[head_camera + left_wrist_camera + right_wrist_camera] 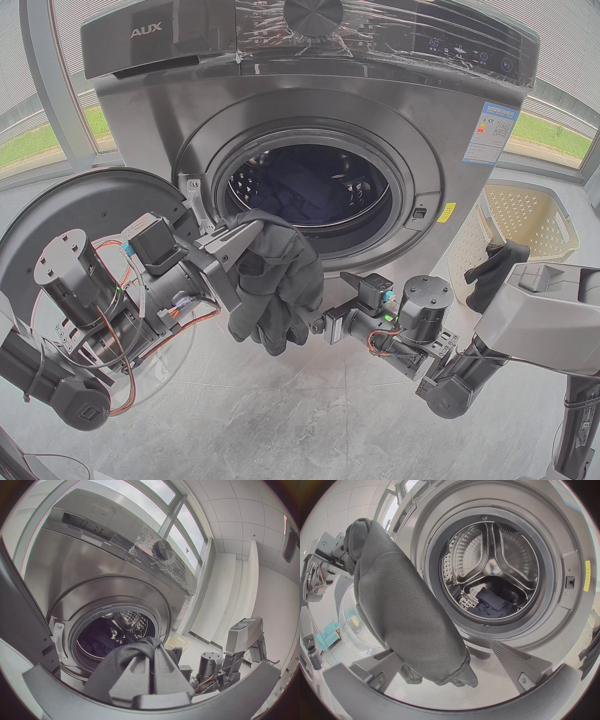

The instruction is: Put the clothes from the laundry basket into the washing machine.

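My left pincer (153, 651) is clenched on a fold of a dark grey mesh garment (275, 281). The garment hangs from it in a bunched, drooping mass just before the lower left rim of the porthole of the silver-grey front-loading washing machine (156, 119). The cloth is matt and finely perforated, falling in soft rounded folds.

My right pincer (440, 648) sits lower and to the right, released, with its two fingers spread wide. The garment's lower end dangles between them, though I cannot tell whether it touches them.

Behind the garment, a dark rubber gasket (434, 573) rings a polished steel drum (487, 552) with dimpled walls and three raised ribs. A crumpled navy cloth (490, 605) lies at the bottom of the drum. The round dark door (81, 206) stands open on the left.

To the machine's right, a cream perforated plastic laundry basket (531, 219) rests on the grey marbled tile floor (300, 412). A black garment (497, 272) is draped over its near rim.
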